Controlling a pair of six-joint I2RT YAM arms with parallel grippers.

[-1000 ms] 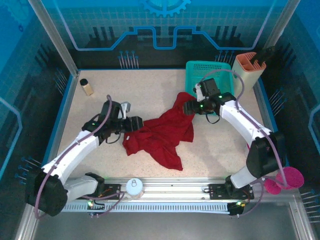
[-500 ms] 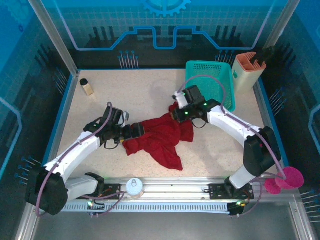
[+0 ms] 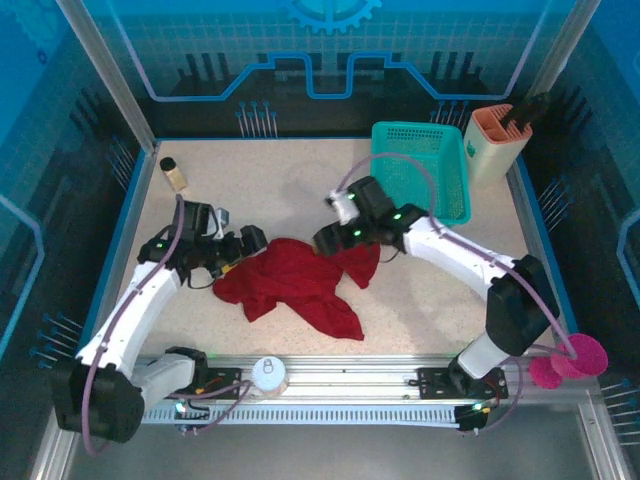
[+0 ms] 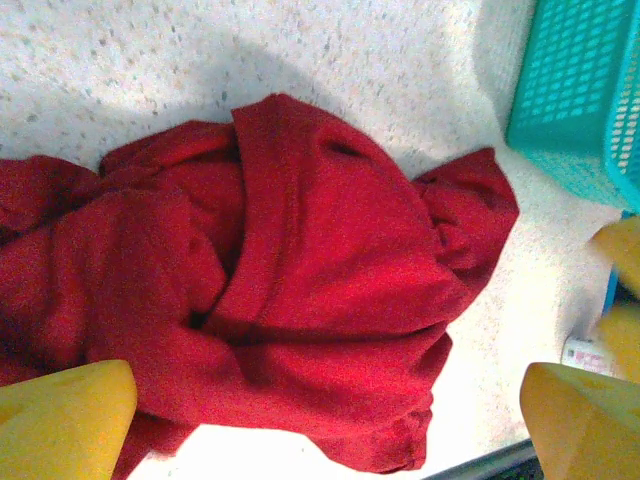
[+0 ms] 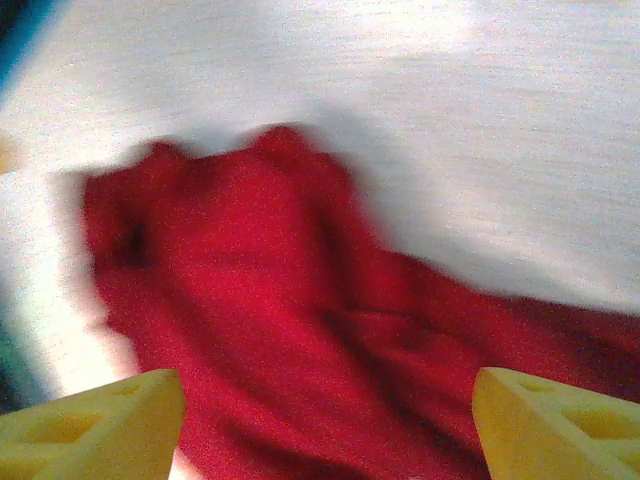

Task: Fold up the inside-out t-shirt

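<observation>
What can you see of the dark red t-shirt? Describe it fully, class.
The t-shirt is plain dark red soft cloth, crumpled in a loose heap, unfolded, lying on the speckled table near its middle. A banded edge shows across it. The left end effector and right end effector hang open over its far side.

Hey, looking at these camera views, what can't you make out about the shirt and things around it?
Right wrist: t-shirt smeared by motion blur, seams unreadable.
Left wrist: t-shirt's left side cut off by the frame edge; teal basket cropped at the right edge.
Top external: t-shirt's far edge hidden under the right gripper; small bottle too small to read.
</observation>
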